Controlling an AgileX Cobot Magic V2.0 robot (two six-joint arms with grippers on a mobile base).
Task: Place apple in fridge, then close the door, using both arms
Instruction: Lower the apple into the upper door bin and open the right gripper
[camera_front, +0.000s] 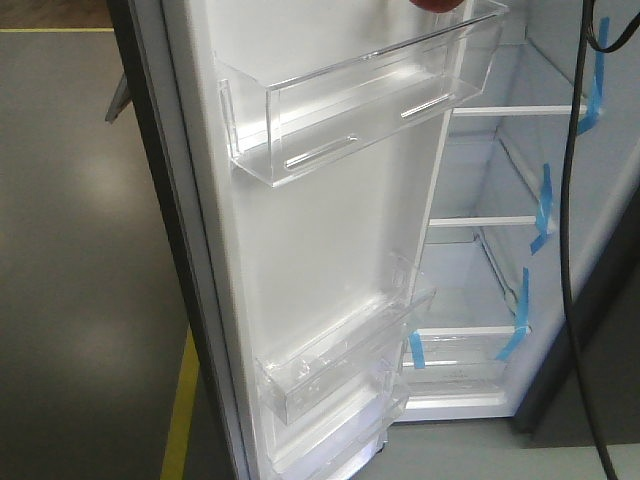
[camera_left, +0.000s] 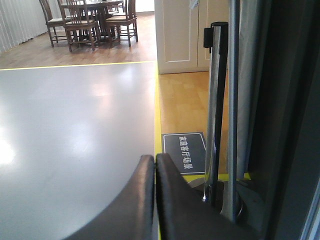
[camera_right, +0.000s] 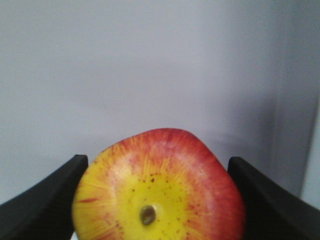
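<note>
Now right claw (camera_right: 157, 167) grips apple (camera_right: 160, 192) near door bin (camera_front: 360, 95); left claw (camera_left: 154, 160) closed.

Shows a red apple (camera_right: 160, 190), yellow around its dimple, with fine red streaks and specks. Has white inside the fridge (camera_front: 470, 170) and on the door (camera_front: 320, 240) lining, blue tape (camera_front: 545, 205) strips at the shelf ends, clear bins (camera_front: 370, 90) and a black cable (camera_front: 566, 220). Adds a grey floor (camera_front: 70, 250) edged by a yellow line (camera_front: 180, 410).
</note>
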